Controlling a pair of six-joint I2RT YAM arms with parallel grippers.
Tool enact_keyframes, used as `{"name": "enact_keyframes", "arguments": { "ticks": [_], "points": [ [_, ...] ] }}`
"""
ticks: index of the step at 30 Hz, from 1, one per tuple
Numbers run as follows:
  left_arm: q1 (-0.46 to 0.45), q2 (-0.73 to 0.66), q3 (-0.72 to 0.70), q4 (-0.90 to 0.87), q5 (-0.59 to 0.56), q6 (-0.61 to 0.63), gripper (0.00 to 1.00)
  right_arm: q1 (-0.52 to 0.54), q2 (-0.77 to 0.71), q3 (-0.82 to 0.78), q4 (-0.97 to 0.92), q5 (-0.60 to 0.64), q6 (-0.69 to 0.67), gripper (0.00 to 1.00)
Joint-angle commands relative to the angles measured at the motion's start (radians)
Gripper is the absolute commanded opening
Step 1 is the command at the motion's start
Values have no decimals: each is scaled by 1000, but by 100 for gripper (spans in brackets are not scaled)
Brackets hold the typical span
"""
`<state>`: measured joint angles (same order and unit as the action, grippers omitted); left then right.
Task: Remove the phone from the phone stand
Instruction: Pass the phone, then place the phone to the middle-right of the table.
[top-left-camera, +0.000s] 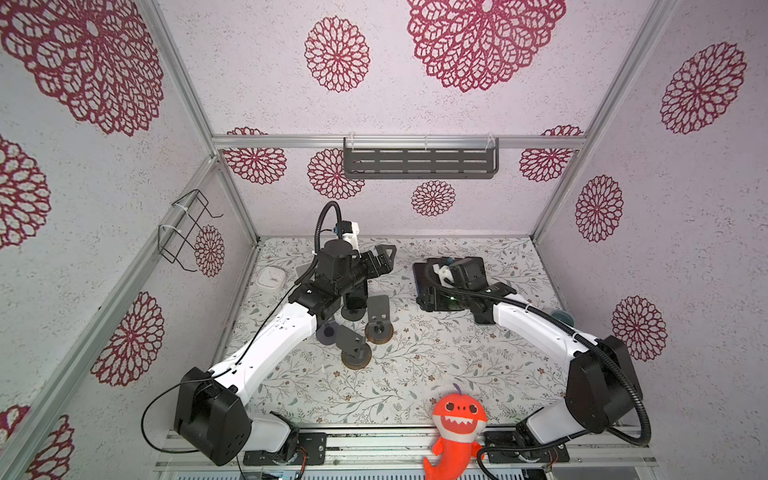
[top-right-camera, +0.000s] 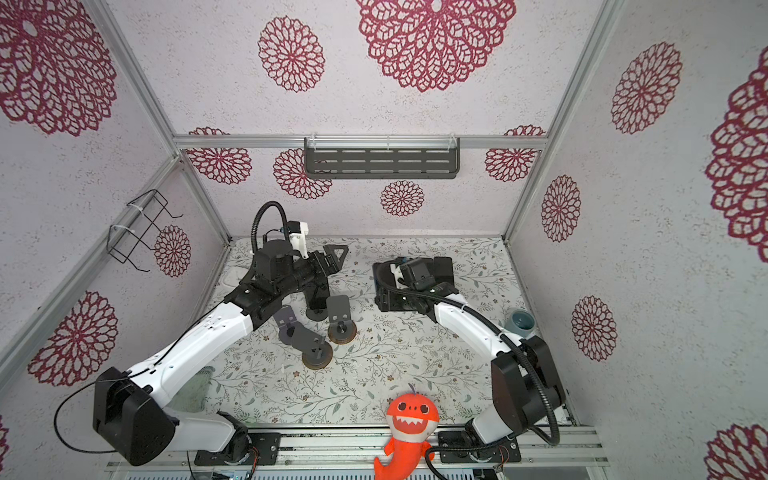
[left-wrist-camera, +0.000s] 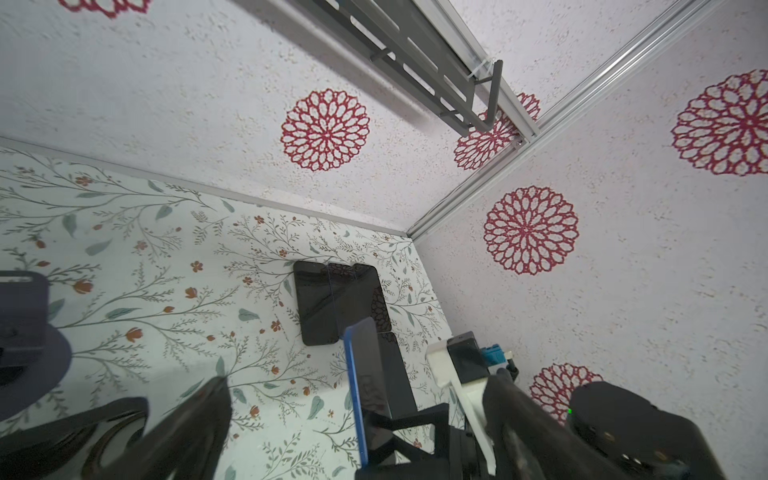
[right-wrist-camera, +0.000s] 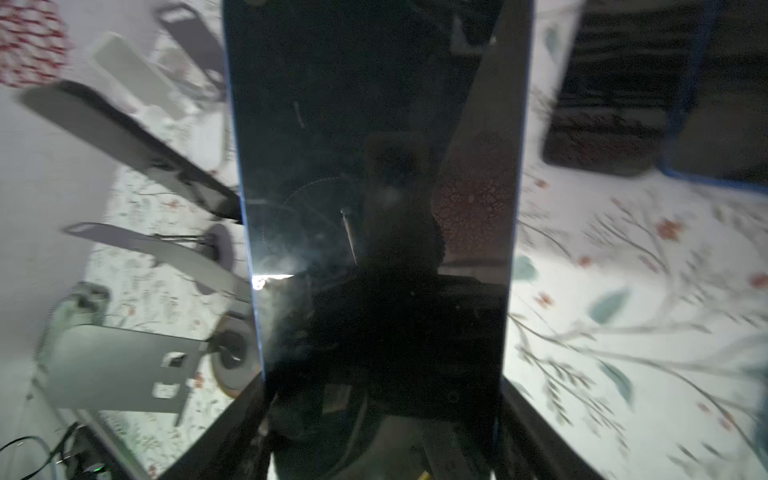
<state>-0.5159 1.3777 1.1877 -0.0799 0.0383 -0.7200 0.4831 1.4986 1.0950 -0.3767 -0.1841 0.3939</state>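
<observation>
The flower-printed desk (top-left-camera: 415, 374) is carrying everything, with both arms reaching in over it. The left arm (top-left-camera: 266, 353) is stretching toward the middle, and the right arm (top-left-camera: 536, 328) is bending in from the other side. A red plush shark (top-left-camera: 457, 419) is sitting at the near edge of the desk, between the two arm bases.

A cluster of phone stands (top-left-camera: 378, 309) is standing near the middle of the desk, partly under the left arm. One stand, under the left arm, is holding a dark phone, and the other stands that are showing are holding nothing.

The phone (right-wrist-camera: 374, 166), dark-screened with a blue rim, is sitting off the stands, to their right. It is being carried on edge in the right end effector (right-wrist-camera: 382, 395), whose fingers are pressing against its two long sides. Whether its lower end is touching the desk is not showing. Another phone (left-wrist-camera: 320, 303) is lying flat on the desk just beyond it.

The left end effector (top-left-camera: 383, 258) is hanging above the far side of the stands. Its fingers (left-wrist-camera: 199, 415) are standing wide apart, gripping nothing.
</observation>
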Motion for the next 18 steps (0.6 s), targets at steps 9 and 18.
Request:
{"name": "enact_keyframes", "arguments": {
  "ticks": [9,18],
  "points": [
    [11,-143,-38,-188,-188,118,99,-169,1,-106,-136,154,-101,50],
    [19,-206,-75,-209,-218,134,100,-178,120,-68,-112,178,-123,50]
  ]
}}
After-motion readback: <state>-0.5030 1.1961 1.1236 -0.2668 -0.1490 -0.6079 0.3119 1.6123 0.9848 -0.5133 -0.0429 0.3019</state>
